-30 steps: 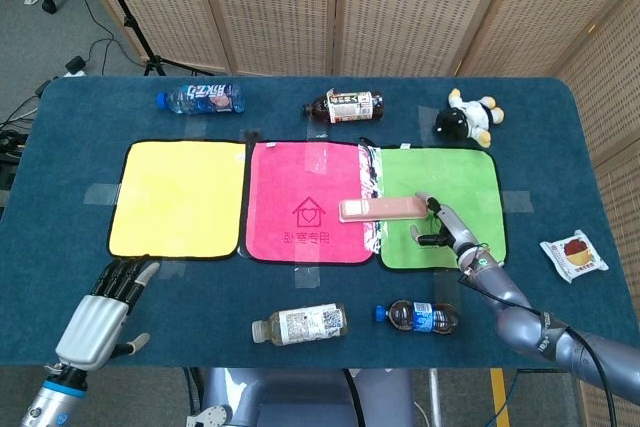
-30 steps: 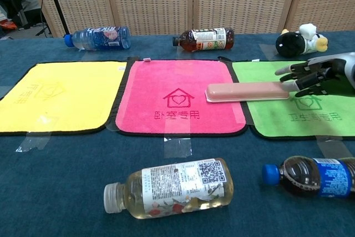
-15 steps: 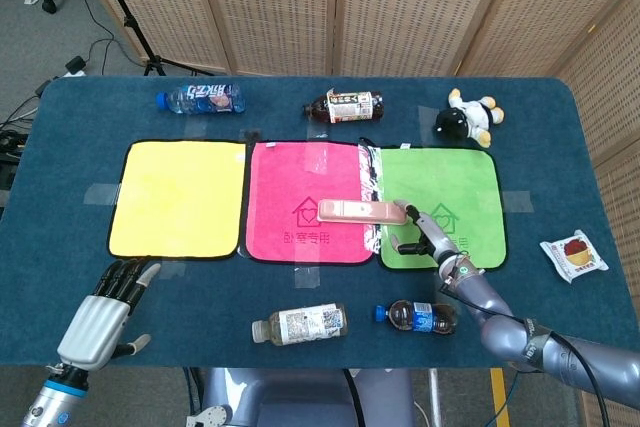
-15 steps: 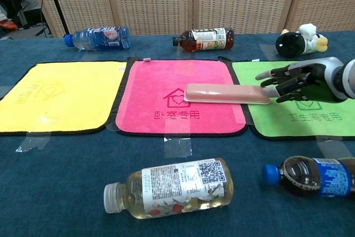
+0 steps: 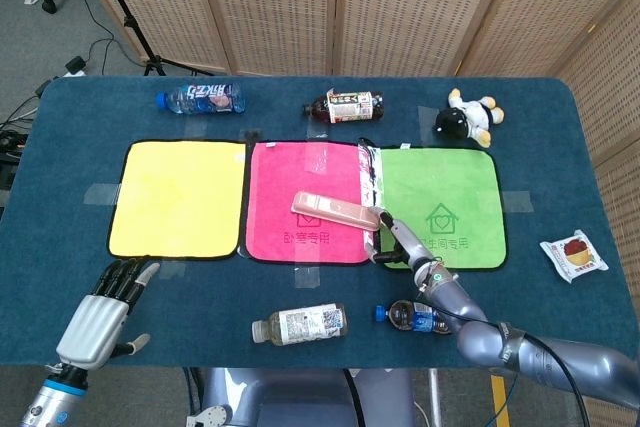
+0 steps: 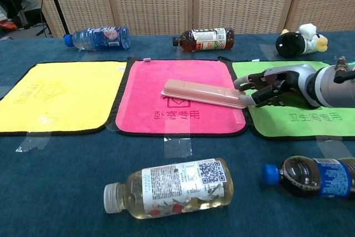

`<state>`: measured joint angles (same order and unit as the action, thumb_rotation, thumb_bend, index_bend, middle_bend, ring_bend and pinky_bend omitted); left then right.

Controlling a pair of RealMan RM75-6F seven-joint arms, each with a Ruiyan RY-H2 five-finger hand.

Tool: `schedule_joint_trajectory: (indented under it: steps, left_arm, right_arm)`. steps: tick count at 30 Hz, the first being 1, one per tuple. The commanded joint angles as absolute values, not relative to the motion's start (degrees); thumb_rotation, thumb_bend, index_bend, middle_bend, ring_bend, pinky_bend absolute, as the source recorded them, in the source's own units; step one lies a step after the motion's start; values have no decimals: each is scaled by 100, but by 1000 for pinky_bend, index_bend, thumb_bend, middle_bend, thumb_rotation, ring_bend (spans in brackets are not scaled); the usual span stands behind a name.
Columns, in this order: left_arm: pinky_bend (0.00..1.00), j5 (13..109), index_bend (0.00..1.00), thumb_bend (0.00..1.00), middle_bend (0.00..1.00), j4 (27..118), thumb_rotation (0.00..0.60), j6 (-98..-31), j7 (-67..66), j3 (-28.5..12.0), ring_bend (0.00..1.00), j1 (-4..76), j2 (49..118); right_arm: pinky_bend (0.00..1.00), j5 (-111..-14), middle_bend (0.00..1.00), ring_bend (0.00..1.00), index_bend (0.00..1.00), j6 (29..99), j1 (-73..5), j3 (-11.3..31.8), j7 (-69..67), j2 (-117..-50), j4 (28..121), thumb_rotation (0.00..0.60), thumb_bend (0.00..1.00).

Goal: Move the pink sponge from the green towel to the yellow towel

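Wicker screens close off the far side of a blue-covered worktop (image 5: pixel 300 102) on which three taped-down towels lie in a row: yellow towel (image 5: pixel 178 198) at the left, pink towel (image 5: pixel 305 187) in the middle, green towel (image 5: pixel 440 197) at the right.

The pink sponge (image 5: pixel 335 211), a long flat bar, is already off the green towel and lies on the middle of the pink one. The right robot hand (image 6: pixel 265 88) pinches only its right-hand end, the fingers (image 6: pixel 252 79) at its far and near sides, and nearly the whole length lies on the pink towel. In the chest view the bar runs slantwise rather than level.

That end-only grip looks like the main risk. With so much bar beyond the grip, it could pivot in the pinch or slip free, and it would then stay on the pink towel, short of the goal. If the free left end drags, it could catch the pile of the pink towel or the taped seam before the yellow towel.

The right arm comes from the near right and has a long way to go leftward; a stretched reach may cost steadiness at release.

The left robot hand (image 5: pixel 108 309) hovers near the left front edge, fingers spread and holding nothing, just short of the yellow towel.
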<state>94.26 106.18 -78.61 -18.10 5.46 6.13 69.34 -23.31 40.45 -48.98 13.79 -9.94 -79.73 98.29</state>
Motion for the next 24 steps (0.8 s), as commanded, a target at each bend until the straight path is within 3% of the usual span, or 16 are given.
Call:
schedule_joint_trajectory:
  steps: [1, 24]
  left_arm:
    - [21, 9422, 0, 135, 0, 10619, 600, -7857, -1808, 547, 0, 615, 6934]
    - [21, 9392, 0, 135, 0, 10622, 600, -7836, -1772, 554, 0, 631, 6925]
  right_arm:
    - [0, -2285, 0, 0, 0, 4098, -4950, 1402, -935, -7991, 9878, 600, 569]
    - [0, -1955, 0, 0, 0, 4342, -5304, 1496, -596, -8363, 10202, 600, 569]
